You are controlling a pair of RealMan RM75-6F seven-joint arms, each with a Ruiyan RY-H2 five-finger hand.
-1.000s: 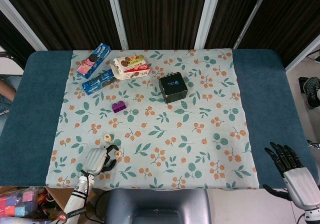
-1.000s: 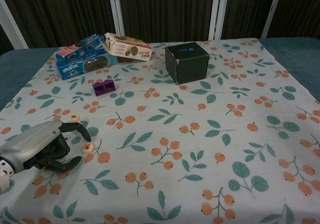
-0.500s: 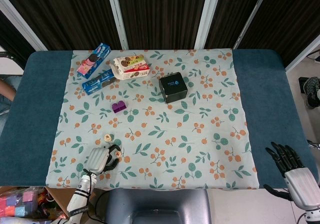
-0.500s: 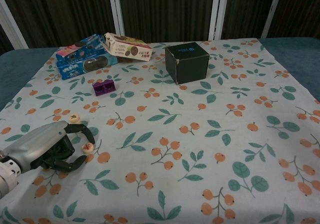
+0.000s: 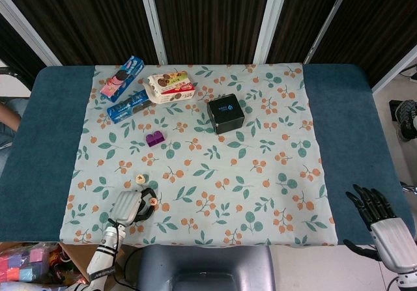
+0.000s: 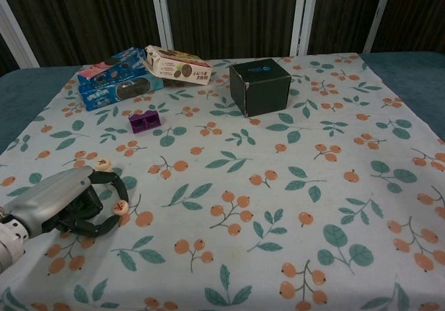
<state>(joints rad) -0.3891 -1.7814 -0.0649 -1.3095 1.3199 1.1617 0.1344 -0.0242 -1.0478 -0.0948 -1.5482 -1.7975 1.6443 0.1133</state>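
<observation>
Left hand [image 6: 59, 206] pinches a small round game piece [image 6: 120, 206] at the fingertips only; grip looks thin, so it may slip back to the table [image 5: 39, 141].

You are in a robot test room: dark ribbed wall panels [image 5: 208, 17] stand behind a blue padded worktop [image 5: 45, 141] under a leaf-and-berry printed cloth [image 5: 273, 141].

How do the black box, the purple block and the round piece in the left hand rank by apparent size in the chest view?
1. black box, clearly largest.
2. purple block.
3. round piece, pinched by the left hand; smallest, although nearest the camera.
</observation>
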